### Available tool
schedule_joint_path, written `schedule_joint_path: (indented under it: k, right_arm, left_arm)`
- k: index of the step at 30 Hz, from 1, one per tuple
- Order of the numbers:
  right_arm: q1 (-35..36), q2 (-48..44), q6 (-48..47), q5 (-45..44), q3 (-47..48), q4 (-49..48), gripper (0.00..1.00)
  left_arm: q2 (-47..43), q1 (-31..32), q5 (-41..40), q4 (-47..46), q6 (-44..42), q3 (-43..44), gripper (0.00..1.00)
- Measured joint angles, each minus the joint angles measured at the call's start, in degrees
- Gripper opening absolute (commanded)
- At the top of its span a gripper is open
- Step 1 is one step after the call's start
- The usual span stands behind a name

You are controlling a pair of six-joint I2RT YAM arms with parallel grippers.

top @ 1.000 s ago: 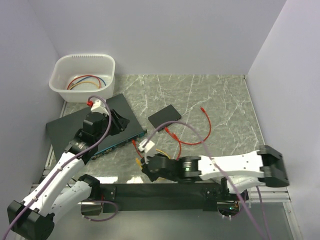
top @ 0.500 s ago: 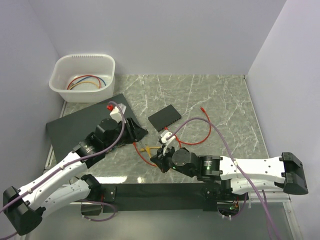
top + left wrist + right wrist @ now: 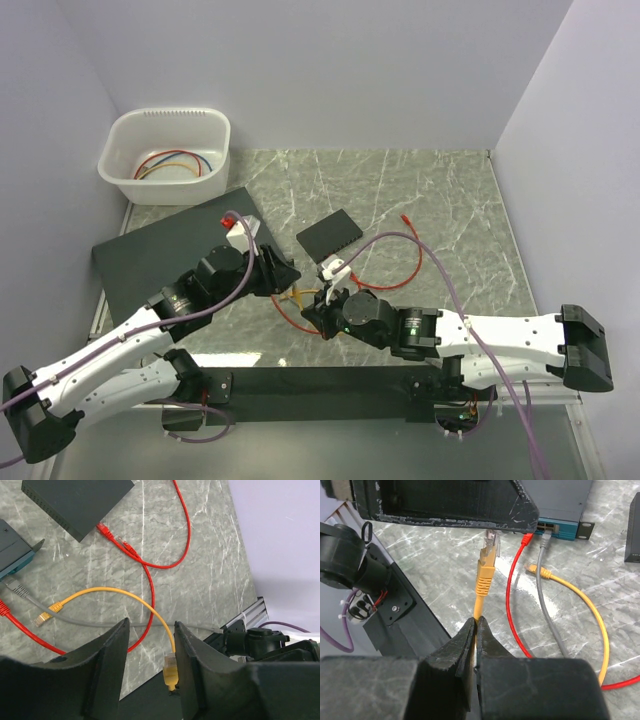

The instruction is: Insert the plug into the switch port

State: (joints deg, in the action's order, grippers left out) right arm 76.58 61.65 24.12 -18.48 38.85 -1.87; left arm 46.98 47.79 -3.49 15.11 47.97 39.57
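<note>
The switch (image 3: pixel 150 255) is a flat black slab at the left, and its teal front face (image 3: pixel 560 527) carries the row of ports. A red plug (image 3: pixel 526 539) on a thin red cable sits in a port on that face, beside a grey plug (image 3: pixel 545 541); neither gripper touches it. My right gripper (image 3: pixel 477 625) is shut on an orange-yellow cable, whose plug (image 3: pixel 487 555) points up. My left gripper (image 3: pixel 151 625) is open, and that yellow plug (image 3: pixel 171 667) stands between its fingers, close to the right one.
A small black box (image 3: pixel 330 232) lies mid-table with two more red plugs (image 3: pixel 115 537) beside it. A red cable (image 3: pixel 400 265) loops to the right. The yellow cable's other plug (image 3: pixel 47 616) rests near the switch. A white tub (image 3: pixel 165 155) with cables stands at the back left.
My left gripper has swung right, off the switch and over the yellow plug. My right gripper has moved right and forward with the yellow cable, then slowed.
</note>
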Motion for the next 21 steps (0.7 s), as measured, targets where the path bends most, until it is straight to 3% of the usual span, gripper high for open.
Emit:
schedule_joint_path:
  k: [5,14,21]
  right_arm:
    - [-0.4,0.6,0.0,0.1,0.0,0.1,0.0]
    - [-1.3,4.6,0.1,-0.1,2.3,0.8,0.0]
    - [-1.4,5.2,0.3,-0.2,2.4,1.0,0.0]
  left_arm:
    - [0.0,0.9,-1.2,0.0,0.1,0.0,0.43]
    - [0.0,2.7,-2.7,0.6,0.9,0.0,0.47]
    - [0.1,3.2,-3.3,0.7,1.1,0.0,0.4]
